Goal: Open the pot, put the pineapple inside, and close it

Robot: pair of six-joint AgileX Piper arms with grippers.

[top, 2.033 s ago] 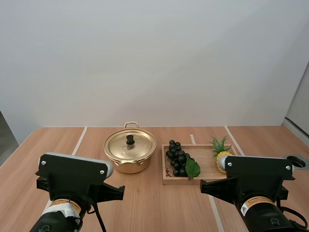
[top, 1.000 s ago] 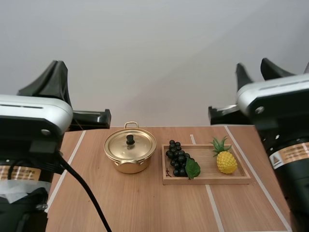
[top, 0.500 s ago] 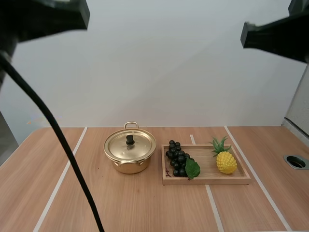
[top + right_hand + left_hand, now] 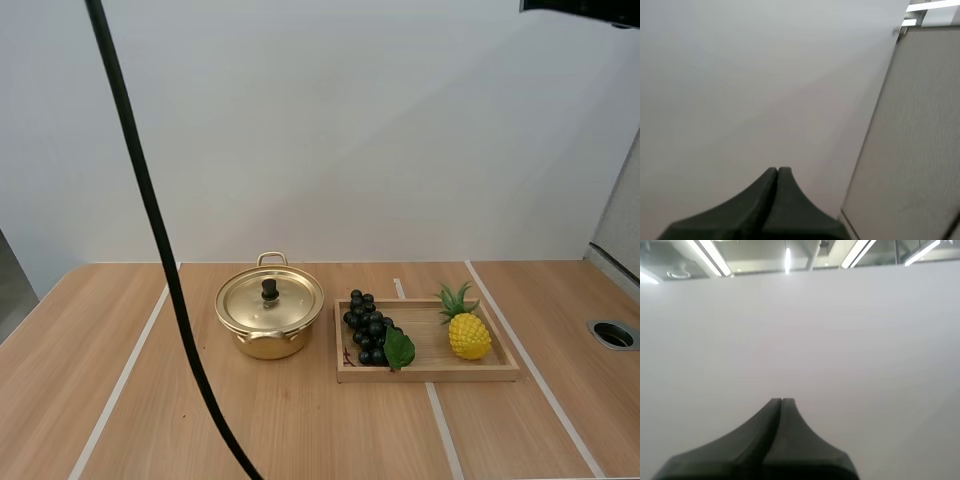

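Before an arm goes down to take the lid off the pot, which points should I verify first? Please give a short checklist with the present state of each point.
1. The lid sits on the pot: ok, the pot is closed, so the lid must come off first.
2. The knob of the lid is free from above: ok.
3. The pineapple is on the wooden tray, apart from the grapes: ok.
4. The left gripper is open for a grasp: not ok, it is shut on nothing.
5. The right gripper is open: not ok, it is shut on nothing.
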